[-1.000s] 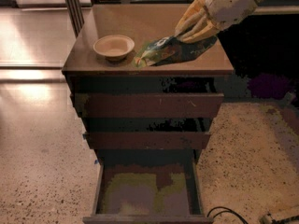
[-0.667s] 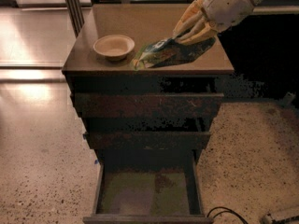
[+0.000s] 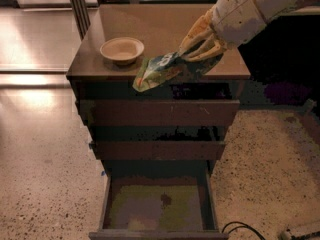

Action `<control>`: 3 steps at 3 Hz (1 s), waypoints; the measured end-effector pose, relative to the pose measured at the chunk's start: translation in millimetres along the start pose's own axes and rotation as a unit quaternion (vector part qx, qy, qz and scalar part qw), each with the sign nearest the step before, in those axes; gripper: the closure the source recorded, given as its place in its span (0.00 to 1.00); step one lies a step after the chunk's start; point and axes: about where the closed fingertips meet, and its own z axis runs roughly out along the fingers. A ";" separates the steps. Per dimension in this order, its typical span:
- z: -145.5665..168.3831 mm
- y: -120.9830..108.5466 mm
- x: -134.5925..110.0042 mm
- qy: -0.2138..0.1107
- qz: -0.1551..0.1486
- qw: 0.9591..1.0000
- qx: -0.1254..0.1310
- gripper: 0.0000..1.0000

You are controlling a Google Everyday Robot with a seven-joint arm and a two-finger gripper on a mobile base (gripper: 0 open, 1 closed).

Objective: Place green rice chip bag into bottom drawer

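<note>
Gripper [image 3: 195,49], right of upper centre, is clamping the green rice chip bag [image 3: 162,70], which is hanging past the cabinet's front edge; the bottom drawer [image 3: 160,206] is standing open at lower centre.

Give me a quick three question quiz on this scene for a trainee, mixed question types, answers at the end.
1. True or false: the bag lies inside the bottom drawer.
2. What stands on the cabinet top, left of the gripper? A: bowl. B: mug. C: bottle.
3. Fill in: the gripper, over the cabinet top's front right, is shut on the ___.

Key: 1 false, the bag hangs past the top's front edge; 2 A; 3 bag.
</note>
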 end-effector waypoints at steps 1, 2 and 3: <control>21.0 47.6 2.2 -0.024 -0.002 1.000 -0.003 1.00; 40.9 89.5 3.5 -0.041 -0.005 0.999 -0.003 1.00; 72.9 139.6 13.8 -0.049 0.000 0.999 -0.004 1.00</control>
